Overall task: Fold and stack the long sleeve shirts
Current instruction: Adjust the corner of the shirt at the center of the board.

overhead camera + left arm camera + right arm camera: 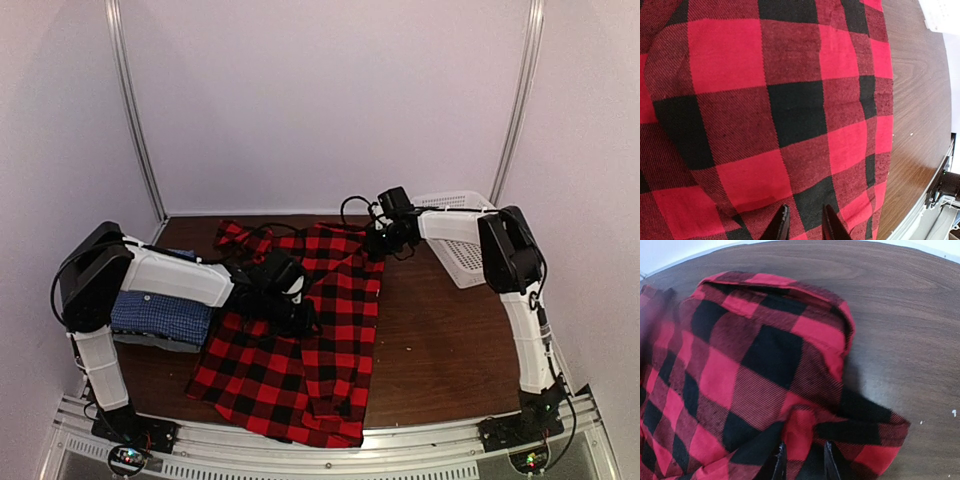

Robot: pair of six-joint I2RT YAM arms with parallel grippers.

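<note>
The red-and-black plaid shirt is lying across the middle of the worktop, the left gripper part open over its cloth there and the right gripper part open at its edge nearer the worktop's back. Light and limp, it is likely calling for corner holds.

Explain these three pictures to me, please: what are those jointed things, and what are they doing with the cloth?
Those are two robot arms, the left arm and the right arm, bolted at the near edge of a brown table. The wide picture comes from a fixed camera above and behind them. The close-ups come from a camera on each wrist, so the dark prongs at the bottom belong to that arm. A red-and-black plaid shirt lies across the table, a folded blue checked shirt sits at the left, and a white basket at the far right. The left gripper and right gripper are each part open over the plaid cloth.
</note>
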